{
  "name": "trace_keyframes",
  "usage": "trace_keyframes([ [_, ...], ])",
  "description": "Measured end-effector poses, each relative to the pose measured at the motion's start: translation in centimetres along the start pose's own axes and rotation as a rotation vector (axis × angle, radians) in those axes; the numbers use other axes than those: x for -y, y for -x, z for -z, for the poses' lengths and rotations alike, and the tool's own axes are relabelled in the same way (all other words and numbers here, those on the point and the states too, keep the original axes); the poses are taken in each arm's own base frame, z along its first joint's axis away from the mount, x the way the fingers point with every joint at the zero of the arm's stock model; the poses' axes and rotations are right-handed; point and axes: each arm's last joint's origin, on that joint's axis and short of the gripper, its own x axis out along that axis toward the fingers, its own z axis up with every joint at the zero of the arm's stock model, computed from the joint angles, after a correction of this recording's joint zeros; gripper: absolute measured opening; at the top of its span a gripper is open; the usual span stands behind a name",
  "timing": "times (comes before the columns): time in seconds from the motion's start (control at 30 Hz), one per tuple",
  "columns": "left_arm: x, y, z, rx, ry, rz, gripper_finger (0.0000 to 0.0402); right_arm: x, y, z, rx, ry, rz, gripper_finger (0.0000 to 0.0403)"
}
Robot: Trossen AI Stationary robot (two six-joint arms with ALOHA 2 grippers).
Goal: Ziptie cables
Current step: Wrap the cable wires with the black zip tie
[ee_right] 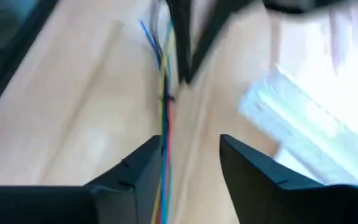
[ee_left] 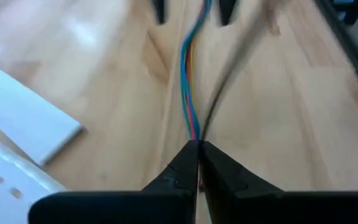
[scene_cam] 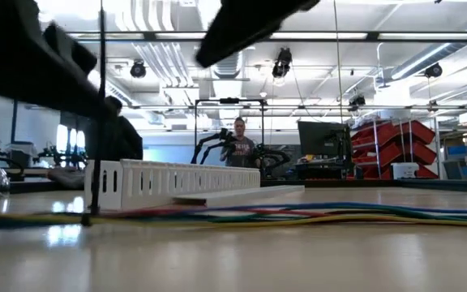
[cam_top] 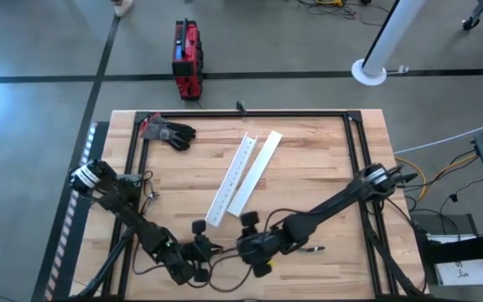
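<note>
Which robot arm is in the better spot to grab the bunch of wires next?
Probably the right. The left tool is already shut on the tail of the black zip tie, above the cables. The right tool is open, with the cables running beside one finger, so it looks ready to close on them.

- The cables [scene_cam: 298,216], in blue, green, red and yellow, lie flat in a band across the tabletop [scene_cam: 233,259], running from the left edge of the frame to the right.
- Behind them, left of centre, a white slotted strip [scene_cam: 173,182] stands on edge, with a flat white strip [scene_cam: 246,194] just beside it.
- Dark blurred arm parts [scene_cam: 31,57] fill the upper left; another [scene_cam: 250,24] crosses the top centre.
- A person [scene_cam: 239,146] stands far back in the room.
</note>
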Motion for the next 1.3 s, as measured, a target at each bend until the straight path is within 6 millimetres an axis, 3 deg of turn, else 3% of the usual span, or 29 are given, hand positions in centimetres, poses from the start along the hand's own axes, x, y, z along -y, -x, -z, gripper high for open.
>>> trace_keyframes([
  [0.13,-0.3,0.8,-1.0,0.034,-0.019,-0.008,0.0001,0.2,1.9,0.3,-0.070,-0.089,-0.032,0.0159],
  [0.37,-0.6,1.7,-2.1,0.065,-0.037,0.007,0.0000,-1.6,2.6,2.5,-0.257,-0.130,-0.055,0.0147],
  [0.57,-0.6,1.8,-2.3,0.068,-0.032,0.011,0.0000,-4.1,2.4,5.9,-0.444,-0.218,-0.121,0.0140],
  [0.87,-0.6,1.8,-2.2,0.067,-0.030,0.013,0.0000,-6.7,3.3,10.8,-0.720,-0.282,-0.062,0.0146],
  [1.13,-0.6,1.8,-2.2,0.066,-0.030,0.012,0.0000,-7.6,3.2,14.6,-0.850,-0.240,-0.038,0.0113],
  [1.3,-0.6,1.7,-2.2,0.066,-0.034,0.011,0.0000,-7.3,2.9,15.9,-0.866,-0.205,-0.033,0.0076],
])
